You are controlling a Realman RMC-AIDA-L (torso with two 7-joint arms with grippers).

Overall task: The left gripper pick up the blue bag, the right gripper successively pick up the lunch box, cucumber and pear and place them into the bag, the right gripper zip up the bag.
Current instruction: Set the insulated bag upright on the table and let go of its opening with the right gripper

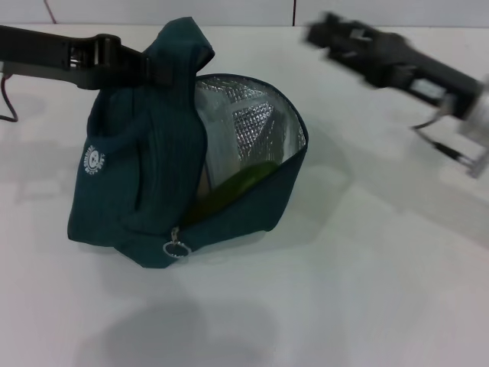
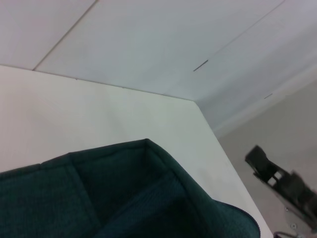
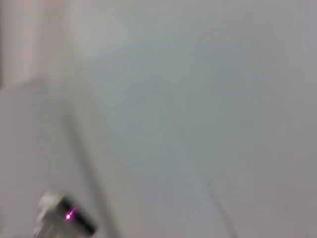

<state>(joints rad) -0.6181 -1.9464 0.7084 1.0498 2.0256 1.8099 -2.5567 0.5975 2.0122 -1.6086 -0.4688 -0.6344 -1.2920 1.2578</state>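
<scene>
The blue bag [image 1: 145,176] stands on the white table [image 1: 367,290], its mouth open toward the right and the silver lining showing. My left gripper [image 1: 153,67] is shut on the fabric at the bag's top and holds it up. Inside, the green cucumber [image 1: 244,182] lies low against the lining. The lunch box and the pear are hidden. My right gripper [image 1: 327,34] hangs blurred above the table's far right, apart from the bag. The left wrist view shows the bag's fabric [image 2: 124,198] close up, with the right gripper [image 2: 262,161] beyond it.
A ring zip pull [image 1: 176,248] hangs at the bag's front end. The table's far edge meets a pale wall [image 1: 244,11]. A cable [image 1: 9,99] loops at the far left. The right wrist view shows a blurred pale surface and a dark device with a small pink light.
</scene>
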